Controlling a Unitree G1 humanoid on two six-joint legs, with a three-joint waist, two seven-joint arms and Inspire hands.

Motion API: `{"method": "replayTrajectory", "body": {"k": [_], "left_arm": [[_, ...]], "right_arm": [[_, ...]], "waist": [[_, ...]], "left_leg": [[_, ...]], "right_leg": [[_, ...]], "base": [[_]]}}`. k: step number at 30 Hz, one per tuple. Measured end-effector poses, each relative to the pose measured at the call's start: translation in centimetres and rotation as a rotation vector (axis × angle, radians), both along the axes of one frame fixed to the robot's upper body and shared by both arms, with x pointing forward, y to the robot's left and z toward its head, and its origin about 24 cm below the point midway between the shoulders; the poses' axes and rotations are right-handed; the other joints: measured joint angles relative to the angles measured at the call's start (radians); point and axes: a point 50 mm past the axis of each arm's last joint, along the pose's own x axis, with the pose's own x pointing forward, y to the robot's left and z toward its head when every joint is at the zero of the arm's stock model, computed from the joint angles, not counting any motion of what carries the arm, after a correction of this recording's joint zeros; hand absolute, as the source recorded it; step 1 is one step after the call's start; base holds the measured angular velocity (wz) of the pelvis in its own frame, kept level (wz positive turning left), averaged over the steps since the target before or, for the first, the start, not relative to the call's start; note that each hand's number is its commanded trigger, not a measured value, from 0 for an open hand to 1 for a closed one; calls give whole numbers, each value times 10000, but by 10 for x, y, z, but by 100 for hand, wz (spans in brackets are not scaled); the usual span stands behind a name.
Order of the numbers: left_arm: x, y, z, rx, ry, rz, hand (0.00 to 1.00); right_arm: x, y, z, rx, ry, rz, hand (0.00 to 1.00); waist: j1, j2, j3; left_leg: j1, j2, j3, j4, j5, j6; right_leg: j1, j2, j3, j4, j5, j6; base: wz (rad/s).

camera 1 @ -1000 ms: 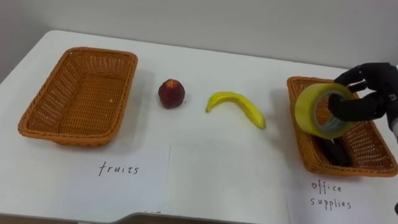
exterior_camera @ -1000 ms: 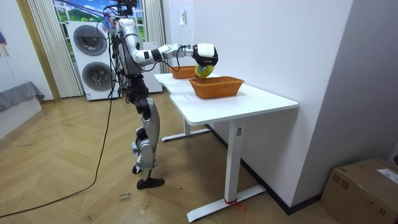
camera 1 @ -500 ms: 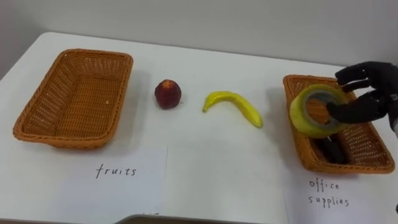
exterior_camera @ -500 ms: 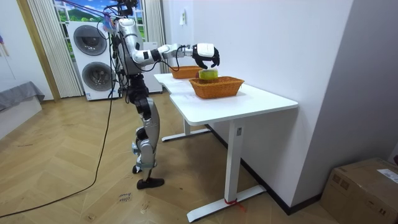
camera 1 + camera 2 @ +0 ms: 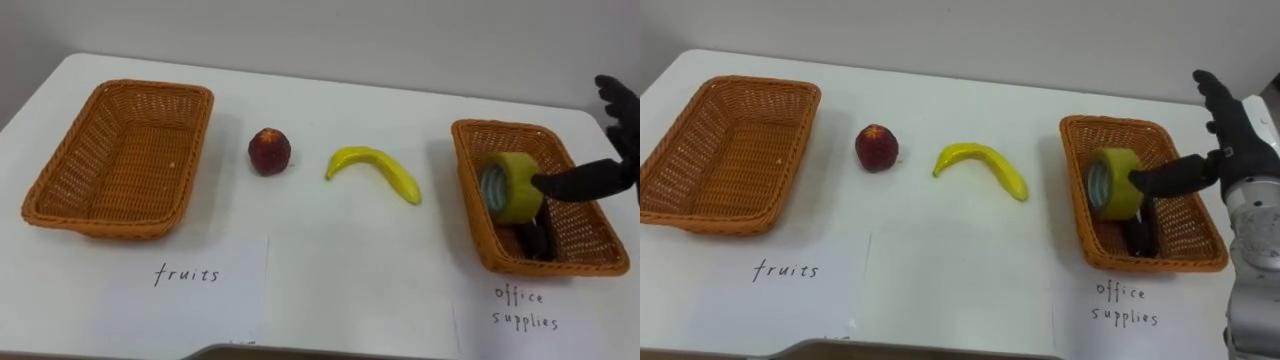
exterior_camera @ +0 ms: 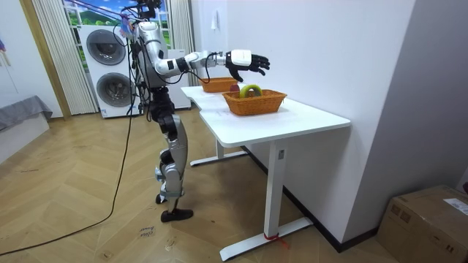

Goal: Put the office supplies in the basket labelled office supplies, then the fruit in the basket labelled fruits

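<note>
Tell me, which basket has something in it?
The right basket, by the right hand: it holds a yellow tape roll. The left basket holds nothing.

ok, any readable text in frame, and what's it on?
"fruits": handwritten on the left paper sheet, before the left basket.
"office supplies": handwritten, two lines, on the right paper sheet, before the right basket.
No print legible on the tape roll.

Open tabletop (image 5: 436,232) between banana (image 5: 375,168) and right basket (image 5: 468,210)
</note>
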Motion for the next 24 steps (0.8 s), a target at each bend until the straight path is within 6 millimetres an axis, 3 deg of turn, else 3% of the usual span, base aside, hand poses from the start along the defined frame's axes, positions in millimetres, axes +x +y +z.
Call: {"method": "replayTrajectory", "body": {"k": [14,24], "left_arm": [[10,-2,-1,-57,-155,-138,0],[6,0,-1,-76,-98,12,0]], "right_arm": [[0,0,1,9,-156,-122,0],[10,5,21,255,-1105,119,0]], "waist": [[14,113,36],[60,-88,-5]], "left_leg": [[40,10,59,-41,0,0],[7,6,242,-17,0,6]], "right_leg": [[-3,10,68,53,2,-2],[-158,23,299,131,-1,1]], "base": [[0],[-5]]}}
